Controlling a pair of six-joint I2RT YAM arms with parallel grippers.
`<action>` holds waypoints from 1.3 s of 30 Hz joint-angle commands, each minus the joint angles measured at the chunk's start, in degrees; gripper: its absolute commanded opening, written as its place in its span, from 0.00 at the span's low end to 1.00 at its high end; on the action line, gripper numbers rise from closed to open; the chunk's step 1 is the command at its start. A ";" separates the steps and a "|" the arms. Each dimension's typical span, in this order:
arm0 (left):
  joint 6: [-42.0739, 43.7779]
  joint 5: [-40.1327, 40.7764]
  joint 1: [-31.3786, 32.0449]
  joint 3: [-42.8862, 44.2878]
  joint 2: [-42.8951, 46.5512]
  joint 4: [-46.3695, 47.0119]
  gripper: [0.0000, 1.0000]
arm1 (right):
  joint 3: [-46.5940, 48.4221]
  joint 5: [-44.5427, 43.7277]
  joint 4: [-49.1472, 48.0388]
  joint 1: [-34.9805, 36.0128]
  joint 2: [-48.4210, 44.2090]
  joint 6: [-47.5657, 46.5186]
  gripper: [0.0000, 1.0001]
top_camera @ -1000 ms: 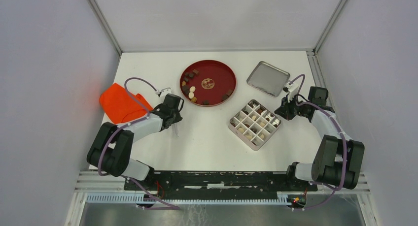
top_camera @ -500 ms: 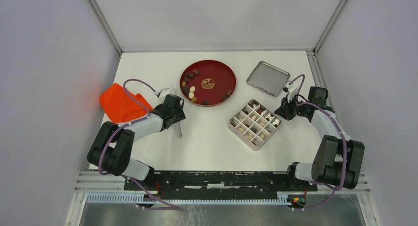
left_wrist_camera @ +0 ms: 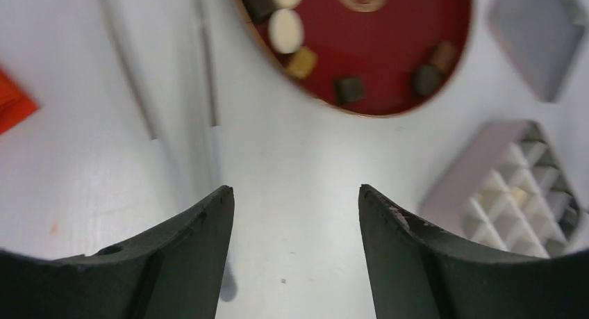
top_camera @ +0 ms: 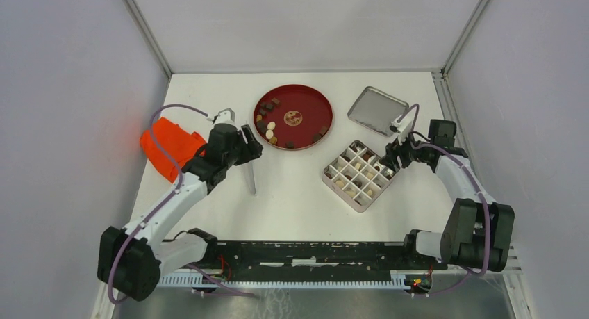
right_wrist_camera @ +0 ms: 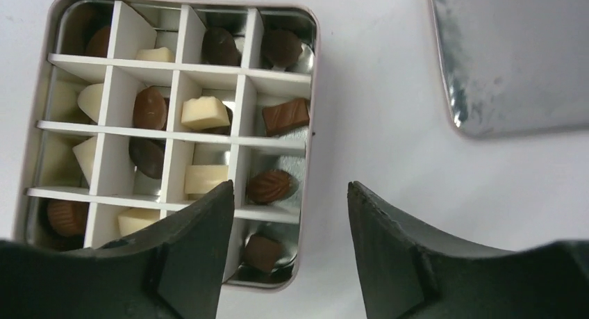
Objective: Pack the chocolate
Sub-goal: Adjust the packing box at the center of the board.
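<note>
Left gripper point(left_wrist_camera: 295, 194) and right gripper point(right_wrist_camera: 290, 187): both spread wide, empty. Chocolate point(top_camera: 270, 126) lies partly on plate point(top_camera: 305, 100) by far edge, partly in box point(top_camera: 342, 192) toward right edge. Step, I judge: leaving tweezers point(top_camera: 251, 174) on the table. Next needs left gripper toward plate, right one over box.

chocolate point(left_wrist_camera: 285, 30) blurred, red plate point(left_wrist_camera: 389, 62) edge-cropped
</note>
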State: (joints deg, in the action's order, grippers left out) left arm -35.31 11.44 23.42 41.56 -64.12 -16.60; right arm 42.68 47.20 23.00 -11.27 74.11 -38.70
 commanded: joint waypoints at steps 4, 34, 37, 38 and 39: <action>3.18 -34.70 -0.21 0.69 10.80 10.99 0.71 | 9.11 -12.91 0.99 10.35 2.16 -5.03 0.66; 3.05 -32.72 -0.14 1.94 14.63 12.56 0.87 | 13.40 -26.42 2.30 19.89 17.39 -2.02 0.24; 3.05 -32.64 -0.16 2.15 15.04 11.96 0.87 | 13.24 -26.84 1.54 20.10 15.40 -1.36 0.09; 3.05 -32.63 -0.21 2.31 15.25 11.71 0.87 | 13.05 -27.19 1.00 20.14 14.59 -1.14 0.05; 3.05 -32.56 -0.20 2.49 15.46 11.40 0.87 | 12.92 -27.50 0.71 20.04 13.59 -1.06 0.02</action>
State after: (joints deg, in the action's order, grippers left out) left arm -34.46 -21.06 23.49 41.04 -49.82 -4.47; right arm 56.34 21.26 25.63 8.51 91.64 -40.14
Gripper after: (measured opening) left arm 0.869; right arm 0.075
